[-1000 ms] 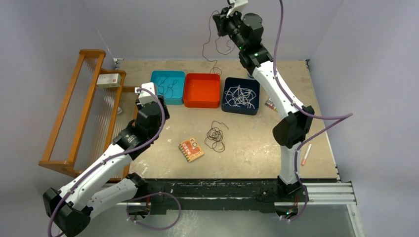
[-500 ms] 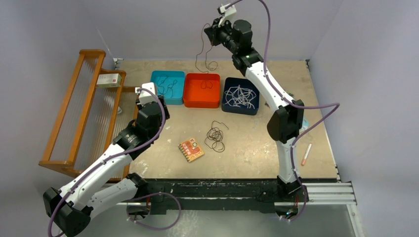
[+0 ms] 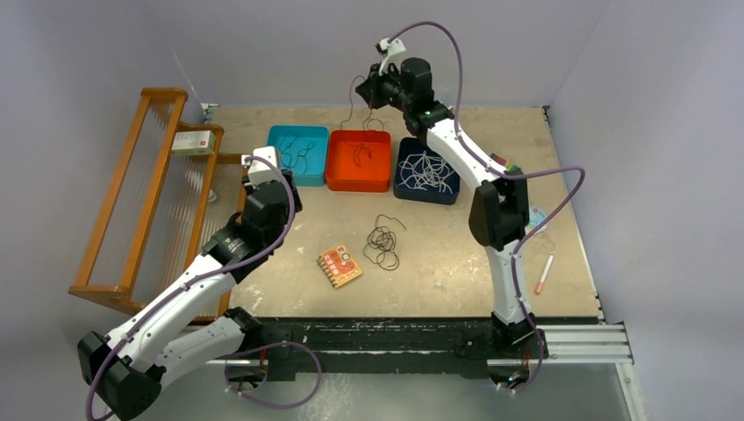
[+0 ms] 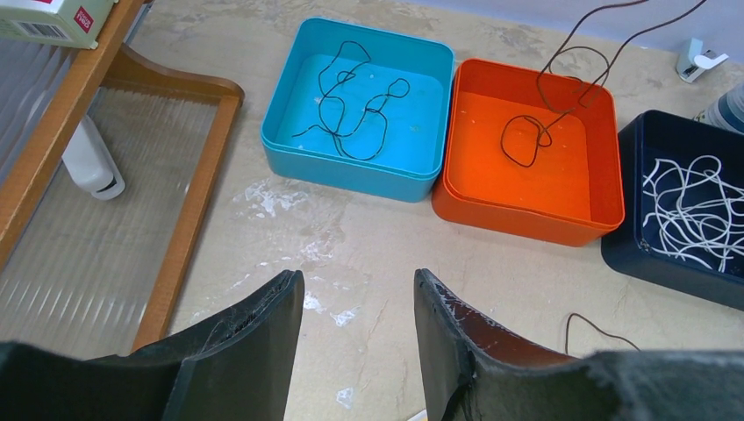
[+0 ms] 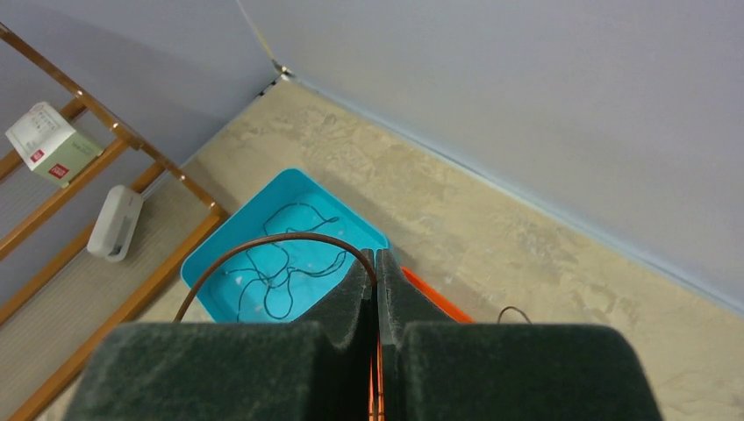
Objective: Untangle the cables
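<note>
My right gripper (image 3: 372, 88) is shut on a thin brown cable (image 3: 358, 105), held high at the back above the orange bin (image 3: 336, 180). The cable's lower loops lie in that bin (image 4: 524, 140). In the right wrist view the cable (image 5: 263, 246) arcs out from between the shut fingers (image 5: 377, 267). A black cable (image 3: 296, 156) lies in the blue bin (image 3: 274, 136). White cables (image 3: 425, 171) fill the navy bin (image 3: 404, 189). A coiled dark cable tangle (image 3: 382, 242) lies on the table. My left gripper (image 4: 358, 285) is open and empty, hovering before the bins.
A wooden rack (image 3: 140, 193) with a small white box (image 3: 194, 142) stands at the left. An orange spiral notebook (image 3: 339, 266) lies near the tangle. A marker pen (image 3: 543, 274) lies at the right edge. A white clip (image 4: 90, 162) rests by the rack.
My right gripper has moved left and down with the brown cable, from high up behind the orange bin to lower above it; the cable's end now lies in the orange bin. The left arm is still.
</note>
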Action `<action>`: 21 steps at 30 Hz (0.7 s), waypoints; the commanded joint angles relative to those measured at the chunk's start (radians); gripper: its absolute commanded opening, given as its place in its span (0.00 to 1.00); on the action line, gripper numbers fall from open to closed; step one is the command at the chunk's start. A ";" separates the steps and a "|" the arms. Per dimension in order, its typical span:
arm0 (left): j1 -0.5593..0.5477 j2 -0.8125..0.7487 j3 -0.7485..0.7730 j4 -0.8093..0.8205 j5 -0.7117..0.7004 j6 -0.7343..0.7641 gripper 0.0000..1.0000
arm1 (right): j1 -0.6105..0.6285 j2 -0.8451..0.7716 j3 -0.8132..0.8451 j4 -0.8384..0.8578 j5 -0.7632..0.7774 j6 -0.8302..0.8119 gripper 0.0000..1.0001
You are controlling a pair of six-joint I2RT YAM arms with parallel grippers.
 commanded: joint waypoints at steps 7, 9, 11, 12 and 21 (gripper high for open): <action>0.006 0.002 0.039 0.018 0.003 0.016 0.49 | 0.001 -0.116 -0.078 0.089 -0.061 0.047 0.00; 0.006 0.001 0.039 0.018 0.003 0.018 0.49 | 0.001 -0.132 -0.096 0.097 -0.083 0.056 0.00; 0.006 0.001 0.039 0.019 0.004 0.018 0.49 | 0.001 -0.152 -0.121 0.116 -0.108 0.067 0.00; 0.006 0.001 0.040 0.019 0.004 0.017 0.49 | 0.000 -0.162 -0.132 0.123 -0.116 0.072 0.00; 0.006 0.004 0.041 0.020 0.010 0.017 0.49 | 0.003 -0.272 -0.261 0.229 -0.143 0.081 0.00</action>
